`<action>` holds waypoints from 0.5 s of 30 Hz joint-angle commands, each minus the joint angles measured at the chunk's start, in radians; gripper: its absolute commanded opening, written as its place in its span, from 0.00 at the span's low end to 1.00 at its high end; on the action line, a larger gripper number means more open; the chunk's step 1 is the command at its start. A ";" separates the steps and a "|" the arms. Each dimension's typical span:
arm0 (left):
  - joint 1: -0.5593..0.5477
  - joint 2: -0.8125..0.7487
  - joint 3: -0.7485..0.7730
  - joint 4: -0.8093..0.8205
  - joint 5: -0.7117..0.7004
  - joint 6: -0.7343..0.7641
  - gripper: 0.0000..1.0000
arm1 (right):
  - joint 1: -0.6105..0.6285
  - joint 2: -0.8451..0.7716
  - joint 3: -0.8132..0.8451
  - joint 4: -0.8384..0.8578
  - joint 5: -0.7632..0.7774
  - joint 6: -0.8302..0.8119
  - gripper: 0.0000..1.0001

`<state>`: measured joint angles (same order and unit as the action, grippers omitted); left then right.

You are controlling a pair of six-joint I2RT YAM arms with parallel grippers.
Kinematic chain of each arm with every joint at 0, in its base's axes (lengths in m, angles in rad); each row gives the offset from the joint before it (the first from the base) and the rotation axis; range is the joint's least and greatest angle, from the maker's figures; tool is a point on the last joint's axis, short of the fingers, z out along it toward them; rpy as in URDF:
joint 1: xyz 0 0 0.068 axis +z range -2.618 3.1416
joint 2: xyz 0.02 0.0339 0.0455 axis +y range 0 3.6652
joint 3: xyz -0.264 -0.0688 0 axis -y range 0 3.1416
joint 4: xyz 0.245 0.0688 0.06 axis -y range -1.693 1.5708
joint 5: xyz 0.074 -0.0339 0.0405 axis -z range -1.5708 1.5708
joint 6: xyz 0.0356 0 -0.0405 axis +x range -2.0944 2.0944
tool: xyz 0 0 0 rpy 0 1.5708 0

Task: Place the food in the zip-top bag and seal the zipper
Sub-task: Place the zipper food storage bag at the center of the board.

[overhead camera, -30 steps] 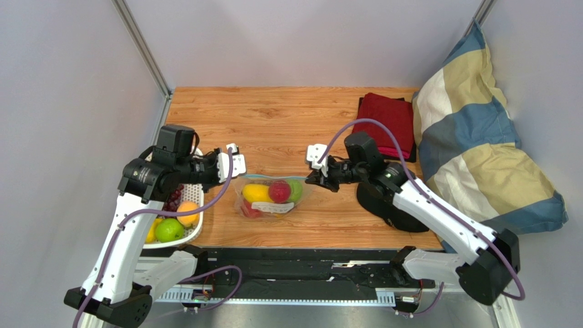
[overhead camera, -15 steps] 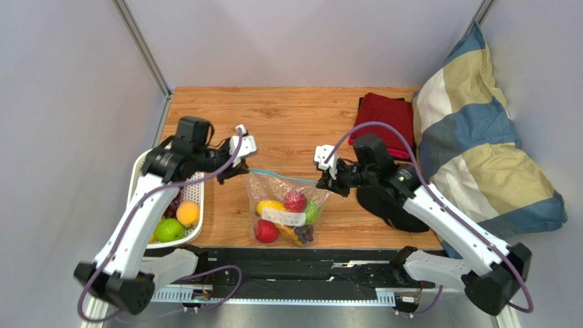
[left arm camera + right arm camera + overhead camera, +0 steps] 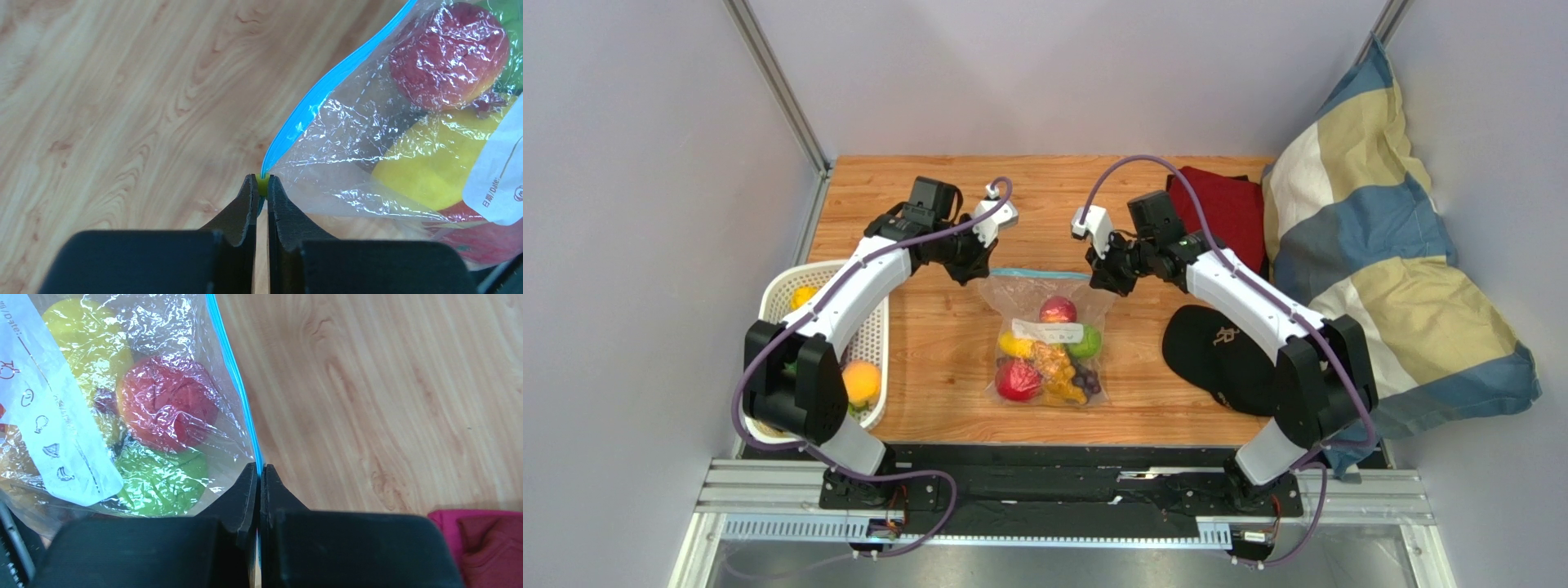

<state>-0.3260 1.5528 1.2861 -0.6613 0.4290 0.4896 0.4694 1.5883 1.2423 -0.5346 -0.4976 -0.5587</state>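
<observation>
My left hand [image 3: 260, 184] and right hand [image 3: 258, 473] each pinch a corner of the clear crinkly plastic bag [image 3: 1028, 300].

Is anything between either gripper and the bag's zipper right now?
Nothing visible. The left gripper and right gripper each pinch one end of the zipper, jaws shut on the corners of the zip-top bag.
</observation>
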 commanded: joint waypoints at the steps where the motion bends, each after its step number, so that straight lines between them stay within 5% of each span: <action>1: 0.007 0.035 0.102 0.043 -0.055 -0.065 0.20 | -0.020 0.033 0.085 0.049 0.022 0.005 0.07; 4: 0.011 0.004 0.107 0.000 -0.027 -0.094 0.51 | -0.026 -0.010 0.091 0.025 0.001 0.049 0.50; 5: 0.010 -0.011 0.105 -0.010 -0.013 -0.094 0.74 | -0.028 -0.030 0.079 0.027 -0.004 0.080 0.66; 7: 0.016 -0.074 0.094 -0.035 0.011 -0.092 0.99 | -0.028 -0.100 0.065 0.028 -0.012 0.108 0.76; 15: 0.082 -0.191 0.234 -0.228 0.051 -0.172 0.99 | -0.047 -0.300 0.023 0.025 0.004 0.320 0.84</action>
<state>-0.2771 1.4242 1.4067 -0.7738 0.4343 0.3866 0.4370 1.3830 1.2739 -0.5339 -0.4938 -0.3832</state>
